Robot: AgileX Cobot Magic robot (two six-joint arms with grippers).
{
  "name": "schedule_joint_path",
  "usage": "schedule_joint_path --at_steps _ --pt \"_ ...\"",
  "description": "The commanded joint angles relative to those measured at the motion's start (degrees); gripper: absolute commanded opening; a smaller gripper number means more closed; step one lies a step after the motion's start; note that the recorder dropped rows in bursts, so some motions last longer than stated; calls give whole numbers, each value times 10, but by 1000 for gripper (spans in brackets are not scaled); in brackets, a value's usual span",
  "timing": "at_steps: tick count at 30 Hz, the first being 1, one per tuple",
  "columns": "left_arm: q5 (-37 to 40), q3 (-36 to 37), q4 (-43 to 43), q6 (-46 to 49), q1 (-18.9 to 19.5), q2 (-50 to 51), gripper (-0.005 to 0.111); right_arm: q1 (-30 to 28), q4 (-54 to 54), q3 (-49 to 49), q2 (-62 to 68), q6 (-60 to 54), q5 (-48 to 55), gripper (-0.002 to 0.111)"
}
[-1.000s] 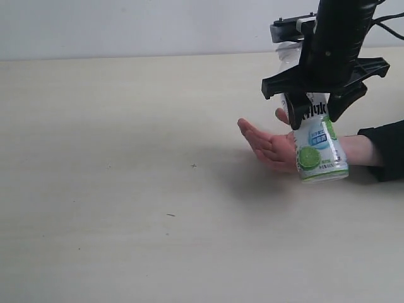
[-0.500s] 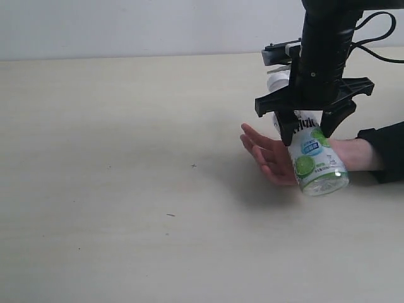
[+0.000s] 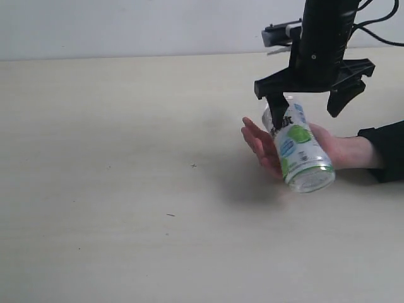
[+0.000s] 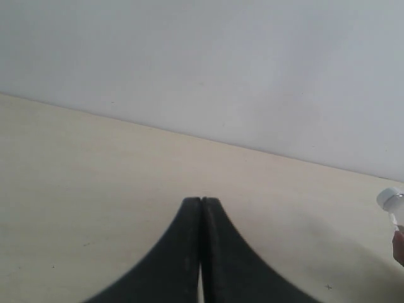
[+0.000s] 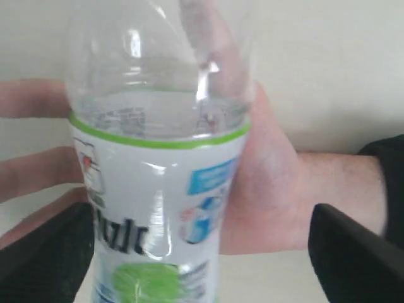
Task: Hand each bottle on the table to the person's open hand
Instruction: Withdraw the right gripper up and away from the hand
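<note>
Exterior view: bottle [image 3: 297, 151] lies tilted across person's open hand [image 3: 262, 148], low over counter [image 3: 126, 189], so the palm looks to carry it. Right tool [image 3: 307, 117] spread wide astride it, gripping nothing. Left tool [image 4: 201, 205] pressed shut, empty. Label: green lime, blue badge, black lettering unreadable.

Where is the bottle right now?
On the right of the exterior view, the bottle lies tilted in the person's open hand, under the right end effector.
</note>
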Motion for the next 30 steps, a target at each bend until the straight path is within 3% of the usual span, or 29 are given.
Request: schedule_joint_path --at_steps 1,9,12,15,17,22,24,30 --pt "3 2 2 0 1 -4 0 3 4 -26 -36 2 0 87" --pt "3 2 2 0 1 -4 0 3 4 -34 -112 -35 0 82" --pt "3 2 2 0 1 -4 0 3 34 -20 -157 -86 0 51" --pt "3 2 2 0 1 -4 0 3 66 24 -230 -109 -41 4" --pt "3 2 2 0 1 -4 0 3 75 78 -293 -112 -97 2" --pt "3 2 2 0 1 -4 0 3 74 357 -514 -112 -271 0" --pt "3 2 2 0 1 -4 0 3 70 421 -562 -112 -289 0" --pt "3 2 2 0 1 -4 0 3 74 453 -633 -112 -289 0"
